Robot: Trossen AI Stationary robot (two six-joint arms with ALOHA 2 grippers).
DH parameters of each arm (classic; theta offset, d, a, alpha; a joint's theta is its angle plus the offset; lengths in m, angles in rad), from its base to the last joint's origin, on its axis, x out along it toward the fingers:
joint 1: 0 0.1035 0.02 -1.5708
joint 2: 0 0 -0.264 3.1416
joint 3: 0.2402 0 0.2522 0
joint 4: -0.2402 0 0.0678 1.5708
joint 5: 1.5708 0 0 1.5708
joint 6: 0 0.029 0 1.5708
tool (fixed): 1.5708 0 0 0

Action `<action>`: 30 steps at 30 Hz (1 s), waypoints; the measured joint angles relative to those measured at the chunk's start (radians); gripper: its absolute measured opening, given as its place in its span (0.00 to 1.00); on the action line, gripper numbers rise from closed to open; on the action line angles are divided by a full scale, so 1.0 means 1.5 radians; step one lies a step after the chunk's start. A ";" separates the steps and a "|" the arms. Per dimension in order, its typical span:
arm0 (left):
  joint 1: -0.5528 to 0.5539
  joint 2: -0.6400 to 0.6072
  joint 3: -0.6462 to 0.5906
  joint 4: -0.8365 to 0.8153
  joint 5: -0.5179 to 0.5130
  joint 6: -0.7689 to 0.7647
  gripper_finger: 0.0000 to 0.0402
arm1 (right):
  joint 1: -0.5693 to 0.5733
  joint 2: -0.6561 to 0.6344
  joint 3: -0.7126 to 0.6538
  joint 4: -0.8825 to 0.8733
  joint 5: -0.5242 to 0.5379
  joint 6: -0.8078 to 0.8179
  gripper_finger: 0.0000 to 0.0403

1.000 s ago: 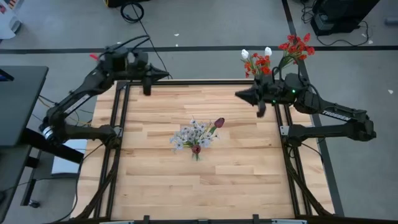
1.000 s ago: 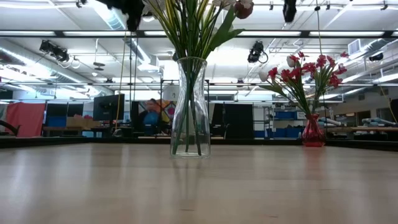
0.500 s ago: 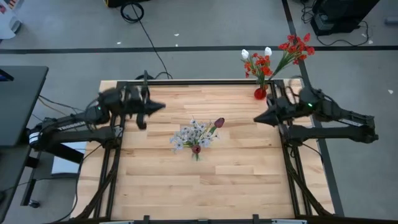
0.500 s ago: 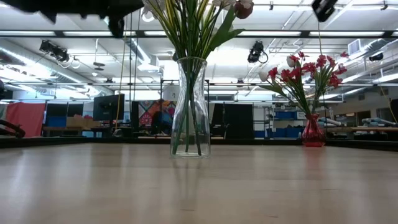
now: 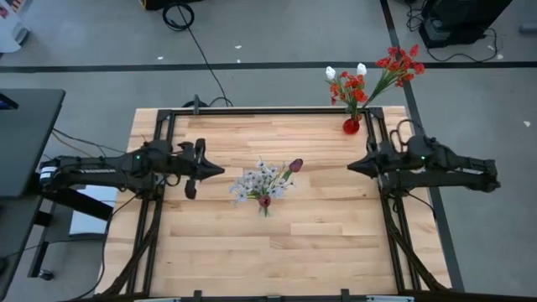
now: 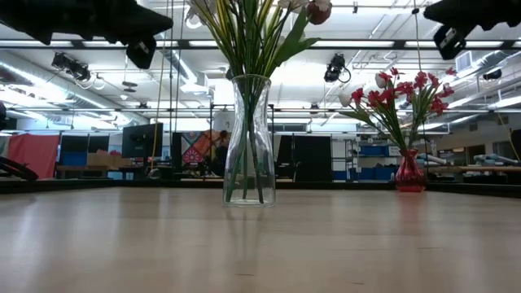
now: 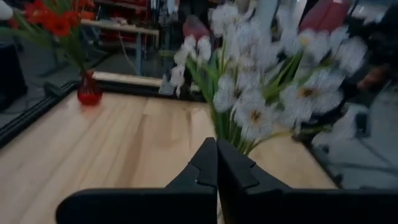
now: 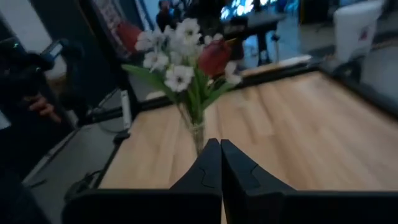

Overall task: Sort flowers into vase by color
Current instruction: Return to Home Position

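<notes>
Sorting is looking done: flowers [image 5: 267, 180] are standing in the clear vase [image 6: 248, 146] at the middle of the table [image 5: 252, 247] and in the red vase [image 5: 351, 127] at its far right corner, while the left gripper [image 5: 220, 170] and right gripper [image 5: 351, 167] are hovering either side, fingers pressed together and empty, needing only parking.

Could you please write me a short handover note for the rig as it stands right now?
Left gripper: shut, empty, over the table, left side. Right gripper: shut, empty, over the right edge.
Clear vase, table centre: white sprays and two maroon tulips.
Red vase, far right corner: red flowers and two white buds.
Done: every flower in view stands in a vase.
Left to do: likely only homing.
</notes>
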 joint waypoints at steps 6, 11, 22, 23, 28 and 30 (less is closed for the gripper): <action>0.013 0.001 -0.052 0.040 -0.006 0.026 0.00 | 0.000 -0.111 -0.059 0.056 0.007 -0.014 0.00; 0.031 0.001 -0.097 0.095 -0.006 -0.028 0.00 | 0.000 -0.137 -0.095 0.049 0.026 0.089 0.01; -0.017 -0.102 0.011 -0.131 -0.007 0.082 0.00 | 0.000 -0.135 -0.100 0.058 0.003 -0.013 0.00; -0.024 -0.119 0.002 -0.120 -0.011 0.086 0.00 | 0.000 -0.134 -0.104 0.058 0.004 -0.021 0.00; -0.057 -0.196 -0.103 -0.100 -0.070 0.073 0.00 | 0.000 -0.135 -0.126 0.080 -0.001 -0.032 0.00; -0.062 -0.228 -0.132 -0.074 -0.087 0.070 0.00 | 0.000 -0.134 -0.140 0.126 0.003 -0.037 0.00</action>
